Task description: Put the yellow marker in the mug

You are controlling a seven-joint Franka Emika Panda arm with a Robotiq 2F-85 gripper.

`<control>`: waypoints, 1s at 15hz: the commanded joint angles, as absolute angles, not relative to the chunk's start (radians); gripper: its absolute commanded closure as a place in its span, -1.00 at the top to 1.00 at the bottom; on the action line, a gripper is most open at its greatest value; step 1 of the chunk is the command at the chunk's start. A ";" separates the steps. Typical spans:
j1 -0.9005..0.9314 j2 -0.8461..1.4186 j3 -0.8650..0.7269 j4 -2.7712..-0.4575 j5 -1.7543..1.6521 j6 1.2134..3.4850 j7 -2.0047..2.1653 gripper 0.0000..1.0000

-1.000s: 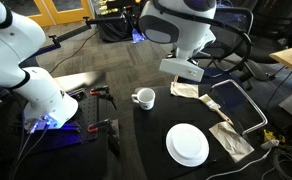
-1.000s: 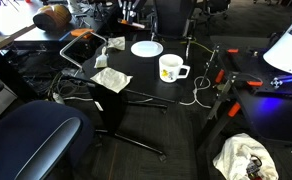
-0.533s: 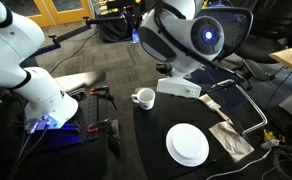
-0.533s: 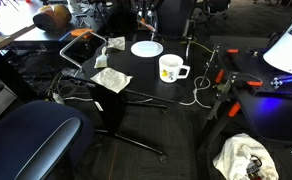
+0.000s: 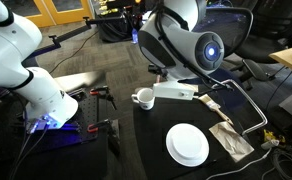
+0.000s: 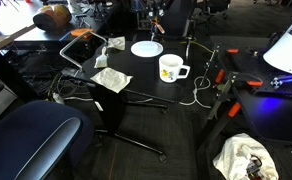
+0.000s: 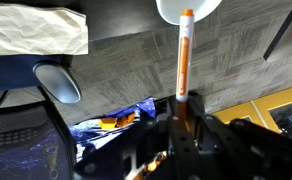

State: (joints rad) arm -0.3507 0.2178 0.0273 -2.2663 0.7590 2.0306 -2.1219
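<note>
The yellow marker [image 7: 184, 55] is yellow-orange with a whitish end and stands out straight from my gripper [image 7: 183, 100], which is shut on its lower end. Its tip lies in front of a white round thing [image 7: 188, 8] at the wrist view's top edge; I cannot tell whether that is the mug or the plate. In an exterior view the gripper [image 5: 166, 92] hangs level just right of the white mug [image 5: 143, 97], above the black table [image 5: 156, 135]. The mug [image 6: 171, 69] also shows with the gripper [image 6: 155, 20] behind and above it.
A round white plate [image 5: 187, 145] lies near the table's front and shows again [image 6: 146, 48] behind the mug. Crumpled paper pieces [image 5: 231, 138] lie at the table's right. More paper [image 7: 36, 30] and a grey chair armrest [image 7: 58, 80] show in the wrist view.
The arm has turned, and the gripper has moved left toward the mug. The mug and plate have not moved.
</note>
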 commanded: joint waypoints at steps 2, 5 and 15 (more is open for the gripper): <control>-0.302 0.238 -0.025 -2.247 0.774 2.001 -2.140 -0.94; -0.309 0.272 -0.040 -2.234 0.791 1.939 -2.267 -0.94; -0.323 0.391 -0.095 -2.183 0.797 1.709 -2.539 -0.94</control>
